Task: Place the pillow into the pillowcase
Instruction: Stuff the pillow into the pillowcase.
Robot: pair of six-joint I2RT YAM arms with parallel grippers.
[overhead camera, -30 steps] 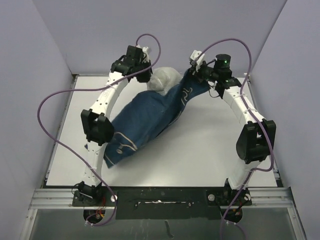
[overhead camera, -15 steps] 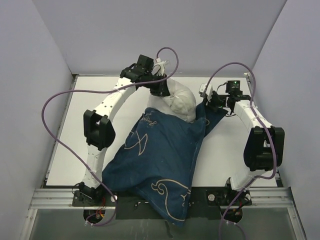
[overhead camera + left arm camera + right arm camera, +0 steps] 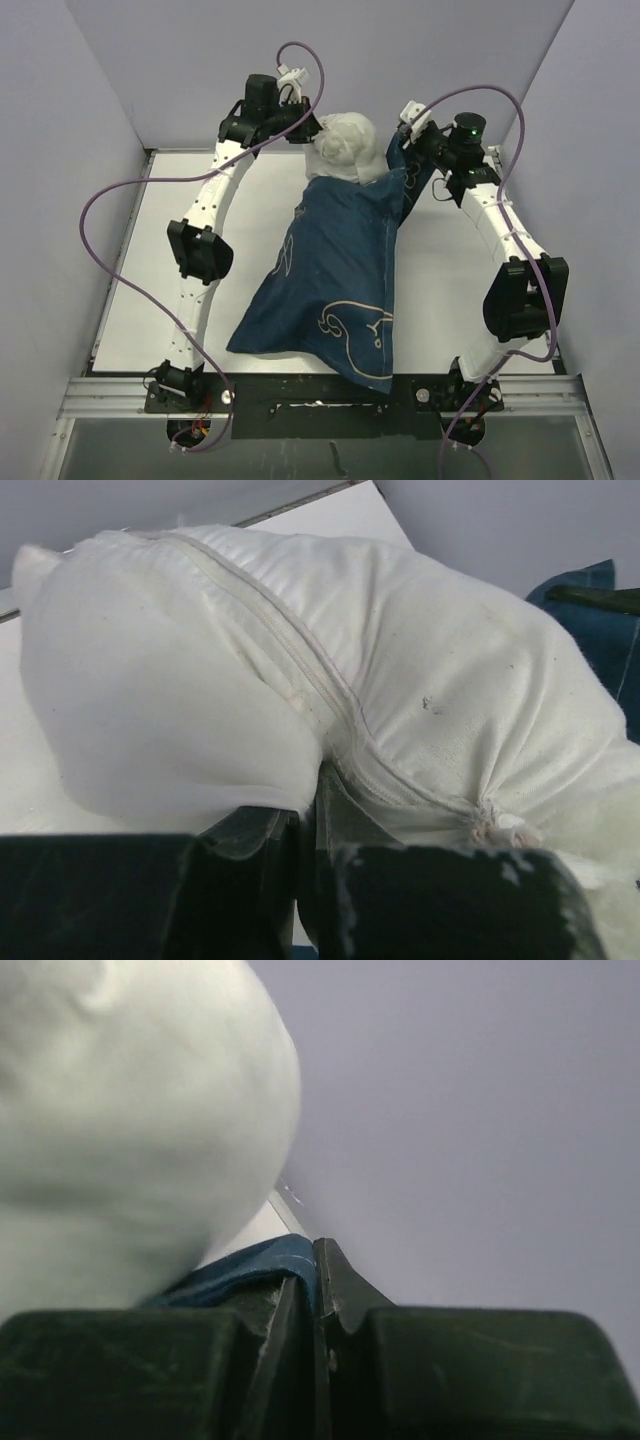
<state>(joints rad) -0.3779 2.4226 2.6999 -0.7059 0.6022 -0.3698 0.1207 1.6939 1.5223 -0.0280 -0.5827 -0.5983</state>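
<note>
Top view: pillow (image 3: pixel 352 148) protrudes from pillowcase (image 3: pixel 340 260). Wrist views: left gripper (image 3: pixel 310 785) pinches pillow fabric; right gripper (image 3: pixel 315 1265) pinches pillowcase hem.

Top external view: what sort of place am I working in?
Likely a lab robot cell: plain lilac walls box in a white tabletop, with an aluminium mounting rail along its near edge.

Cannot see most of pillow (image 3: pixel 350 145) from above: buried inside pillowcase (image 3: pixel 340 260), only its 12 o'clock end out. In right wrist view, blurred white bulk running off 9 and 12 o'clock edges; pillowcase showing only as a thin blue sliver.
</note>
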